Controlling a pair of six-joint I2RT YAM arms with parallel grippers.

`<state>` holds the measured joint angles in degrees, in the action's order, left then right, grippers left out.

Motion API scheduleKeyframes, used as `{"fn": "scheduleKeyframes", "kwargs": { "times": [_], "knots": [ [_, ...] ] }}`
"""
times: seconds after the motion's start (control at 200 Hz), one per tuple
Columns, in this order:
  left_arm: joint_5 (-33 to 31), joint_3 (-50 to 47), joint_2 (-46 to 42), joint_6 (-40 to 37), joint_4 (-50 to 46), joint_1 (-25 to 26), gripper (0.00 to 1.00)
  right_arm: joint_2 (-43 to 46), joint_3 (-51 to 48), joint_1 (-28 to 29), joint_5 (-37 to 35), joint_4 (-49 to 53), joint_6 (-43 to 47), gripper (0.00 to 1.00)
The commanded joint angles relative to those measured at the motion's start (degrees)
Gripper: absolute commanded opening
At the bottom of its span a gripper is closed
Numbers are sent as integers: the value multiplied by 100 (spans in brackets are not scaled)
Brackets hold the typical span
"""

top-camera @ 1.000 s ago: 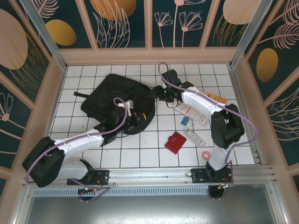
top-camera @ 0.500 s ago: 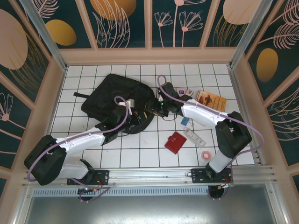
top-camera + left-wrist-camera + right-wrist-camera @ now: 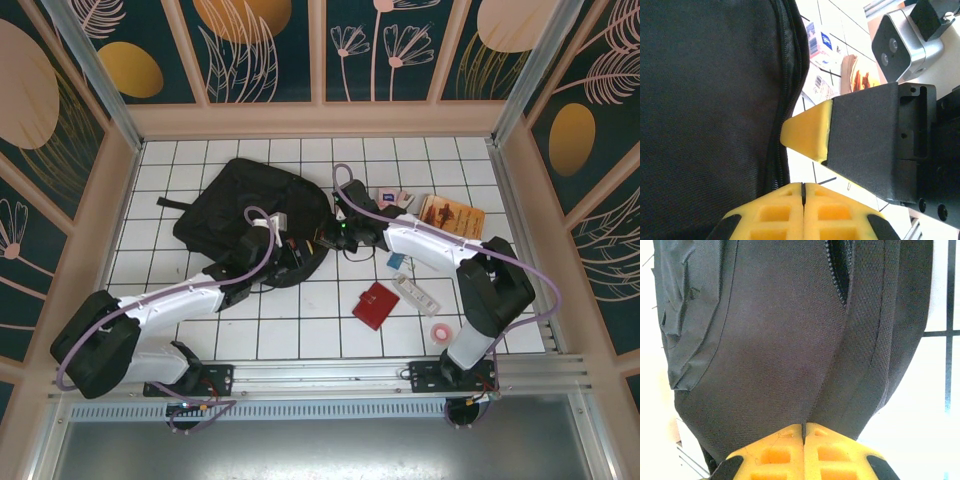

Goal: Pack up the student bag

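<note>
Right fingers (image 3: 771, 456): pressed together, pinching a fold of bag (image 3: 765, 340) fabric just below the zipper (image 3: 836, 270), which gapes a little. Left fingers (image 3: 771, 220): pressed together too, tips right against the zipper rim; can't tell if any cloth is caught. The right arm's fingertip sits just beside them, so both are on the same stretch of rim. Bag lies flat on the counter (image 3: 300, 325), left of centre, toward the back. Red case (image 3: 376, 305), booklet (image 3: 452, 213) and small bits lie loose to its right. Looks like the open-the-mouth step; packing proper not yet begun, I'd say. Next: draw the two grips apart to spread the opening. Risk: thin fold slipping out.
</note>
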<state>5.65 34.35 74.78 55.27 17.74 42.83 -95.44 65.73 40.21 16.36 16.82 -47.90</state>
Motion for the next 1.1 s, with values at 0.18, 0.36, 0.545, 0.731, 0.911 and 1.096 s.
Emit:
{"fn": "scheduleKeyframes", "kwargs": {
  "times": [0.18,0.36,0.545,0.731,0.911,1.096],
  "knots": [
    [-178,-273,-581,-182,-232,-115,0,19,341,-135,-570,567,463,0],
    [-283,-347,-864,-252,-552,-153,0,26,402,-214,-688,682,586,0],
    [-253,-481,-1109,-251,-646,-223,0,46,421,-220,-601,698,733,0],
    [-71,-578,-984,-121,-368,-229,0,-12,553,51,-271,612,369,55],
    [-20,-600,-929,-67,-232,-224,0,-85,496,179,-127,385,-207,60],
    [13,-575,-935,-58,-200,-224,0,-368,422,334,-28,217,-447,55]
  ]
}}
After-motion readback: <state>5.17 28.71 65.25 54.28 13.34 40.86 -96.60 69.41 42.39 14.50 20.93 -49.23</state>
